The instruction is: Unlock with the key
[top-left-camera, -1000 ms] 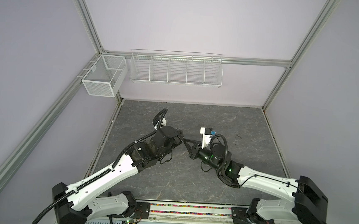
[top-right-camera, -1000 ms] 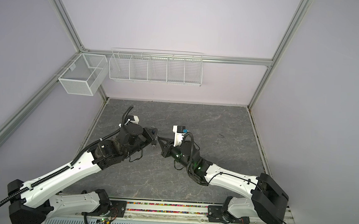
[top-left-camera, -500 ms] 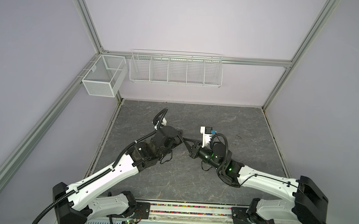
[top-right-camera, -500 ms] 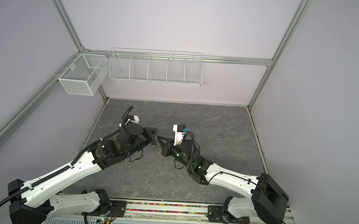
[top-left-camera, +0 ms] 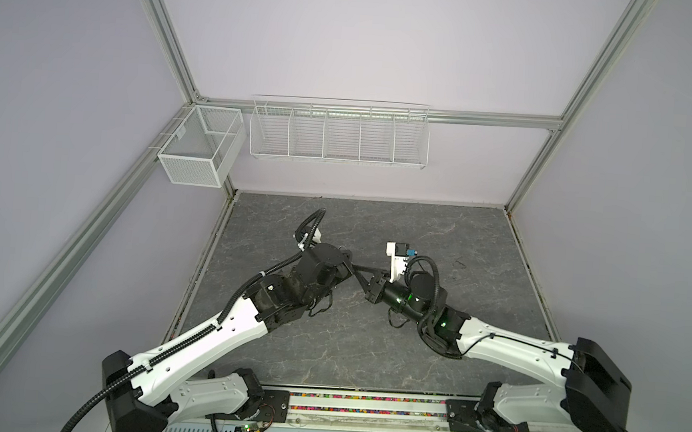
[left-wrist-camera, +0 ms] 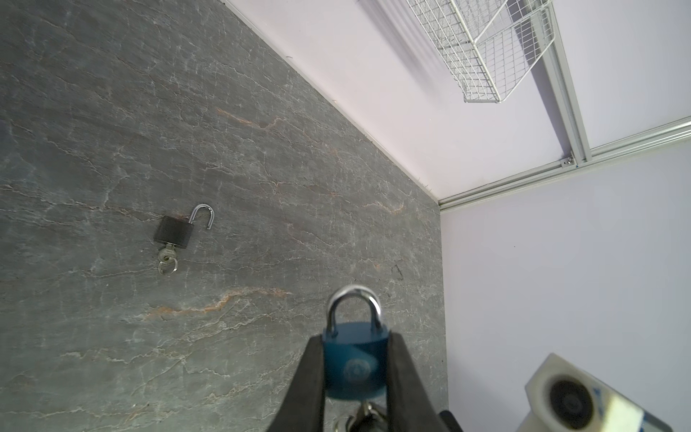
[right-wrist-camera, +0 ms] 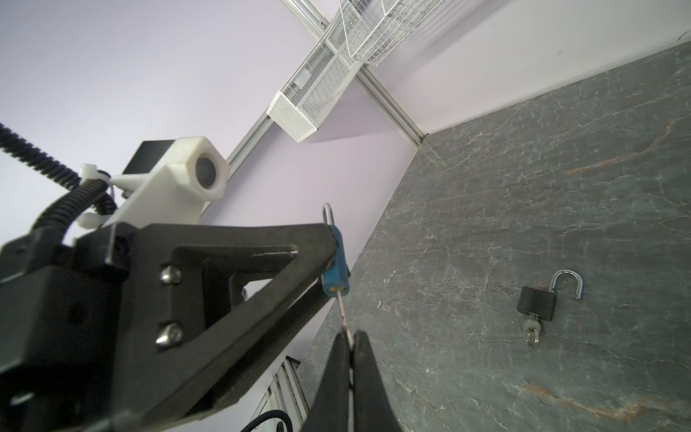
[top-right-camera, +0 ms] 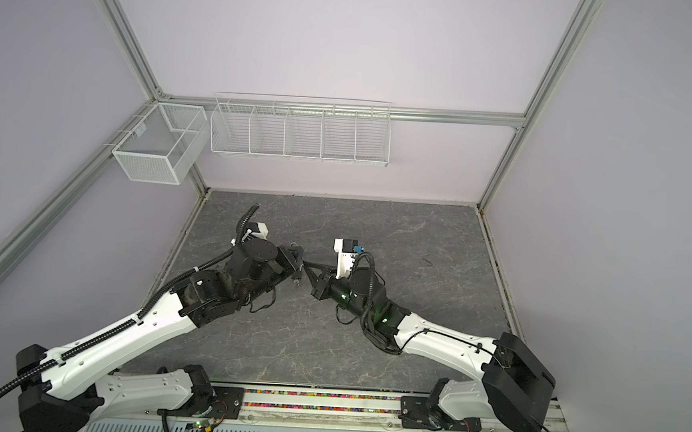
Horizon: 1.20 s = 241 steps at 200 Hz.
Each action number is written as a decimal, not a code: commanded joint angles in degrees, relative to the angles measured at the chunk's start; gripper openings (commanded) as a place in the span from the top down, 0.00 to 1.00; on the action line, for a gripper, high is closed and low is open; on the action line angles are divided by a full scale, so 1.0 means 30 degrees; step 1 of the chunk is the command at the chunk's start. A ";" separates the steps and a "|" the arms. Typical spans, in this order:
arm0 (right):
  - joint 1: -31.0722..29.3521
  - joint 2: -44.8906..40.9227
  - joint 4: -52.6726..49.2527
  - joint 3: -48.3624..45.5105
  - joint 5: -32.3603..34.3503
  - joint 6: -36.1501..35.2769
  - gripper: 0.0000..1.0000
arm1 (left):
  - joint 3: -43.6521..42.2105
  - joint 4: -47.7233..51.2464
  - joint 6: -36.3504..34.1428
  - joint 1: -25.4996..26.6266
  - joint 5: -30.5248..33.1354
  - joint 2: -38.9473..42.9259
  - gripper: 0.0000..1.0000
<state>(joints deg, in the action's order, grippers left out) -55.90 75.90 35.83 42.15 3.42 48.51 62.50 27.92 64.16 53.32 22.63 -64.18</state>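
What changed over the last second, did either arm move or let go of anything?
Nothing visibly changed. The left gripper stays shut on the blue padlock, whose shackle is closed. The right gripper stays pinched on the key, which sits in the padlock's keyway. The black padlock lies open on the table, apart from both arms.

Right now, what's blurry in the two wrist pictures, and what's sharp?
Left wrist view: the blue padlock and the fingers gripping it are soft, the black padlock on the table crisp. Right wrist view: the left gripper blurs toward its near body, the black padlock is sharp, the key thin but readable.
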 commanded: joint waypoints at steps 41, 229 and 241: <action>-0.0458 -0.0334 0.0652 0.0933 0.0904 -0.0973 0.94 | 0.0562 0.0456 0.0677 0.0333 -0.1202 0.0028 1.00; 0.0301 -0.0663 0.1118 0.2126 -0.0866 -0.0986 0.94 | 0.1088 0.2044 0.0454 0.1577 -0.1013 -0.0338 1.00; 0.0454 -0.0632 0.1517 0.2070 -0.1055 -0.0550 0.94 | 0.0809 0.1248 0.0481 0.1590 -0.1621 -0.0199 1.00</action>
<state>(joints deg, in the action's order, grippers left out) -55.42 74.26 31.77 45.12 1.83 44.86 64.90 29.26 65.65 55.90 24.91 -64.16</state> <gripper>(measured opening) 0.067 0.213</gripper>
